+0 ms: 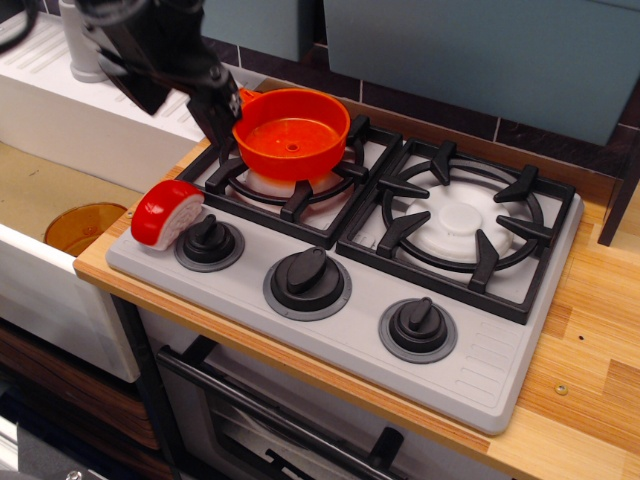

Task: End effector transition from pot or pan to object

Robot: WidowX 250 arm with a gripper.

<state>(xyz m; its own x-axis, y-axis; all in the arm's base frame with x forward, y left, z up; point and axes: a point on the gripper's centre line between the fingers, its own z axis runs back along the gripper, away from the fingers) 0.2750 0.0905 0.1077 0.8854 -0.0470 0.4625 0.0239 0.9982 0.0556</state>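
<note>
The bright-orange saucepan [290, 135] stands empty on the left burner of the toy stove; its grey handle is hidden behind the arm. The black gripper [215, 118] hangs just left of the pan's rim, above the stove's back-left corner, holding nothing. Its pointed fingers are blurred and overlap, but they are open. The red-rind half-round toy [165, 212] lies on the stove's front-left corner, white face to the right, beside the left knob [208, 240], below and in front of the gripper.
Two more black knobs [307, 280] [418, 325] line the stove front. The right burner grate [460, 220] has nothing on it. A white sink [60, 110] with a grey faucet [85, 55] sits to the left, with an amber round dish [85, 225] in the basin. A wooden counter [590, 340] lies to the right.
</note>
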